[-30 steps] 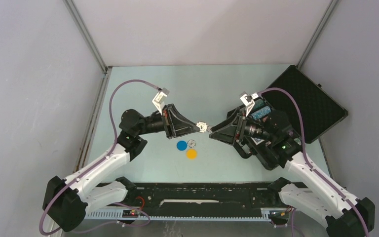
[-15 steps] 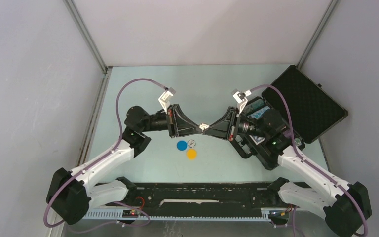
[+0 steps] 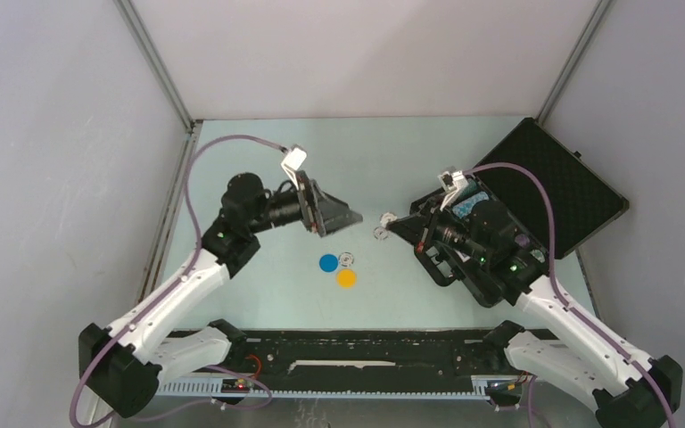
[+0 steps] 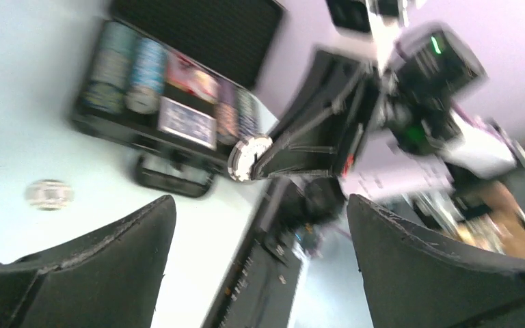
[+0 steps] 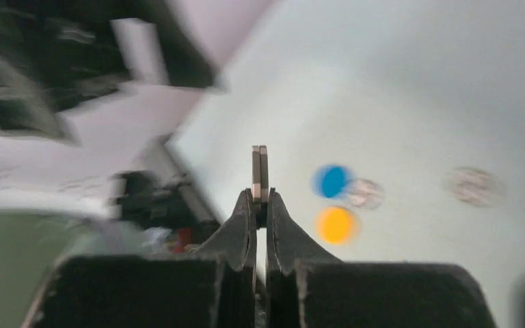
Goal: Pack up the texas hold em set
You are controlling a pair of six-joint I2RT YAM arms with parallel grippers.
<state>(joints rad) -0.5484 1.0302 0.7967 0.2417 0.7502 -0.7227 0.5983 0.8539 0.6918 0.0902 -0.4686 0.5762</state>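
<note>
My right gripper (image 5: 260,198) is shut on two white poker chips (image 5: 260,167) held edge-on; they hang above the table (image 3: 386,217), between the two arms. My left gripper (image 3: 350,218) stands open and holds nothing, a short way left of those chips (image 4: 249,157). The black case (image 3: 557,183) lies open at the right, with rows of chips (image 4: 130,72) and a blue-backed deck (image 4: 186,121) in its base. On the table lie a blue disc (image 3: 328,262), a yellow disc (image 3: 346,277), a clear disc (image 3: 346,259) and one loose chip (image 3: 379,234).
The case's carrying handle (image 4: 174,179) juts toward the table's middle. Grey walls close in the table (image 3: 259,160) on the left, back and right. A black rail (image 3: 357,343) runs along the near edge between the arm bases.
The left gripper opened and moved a little toward the back of the table. The right gripper closed on the chips that the left one held and pulled back to the right.
</note>
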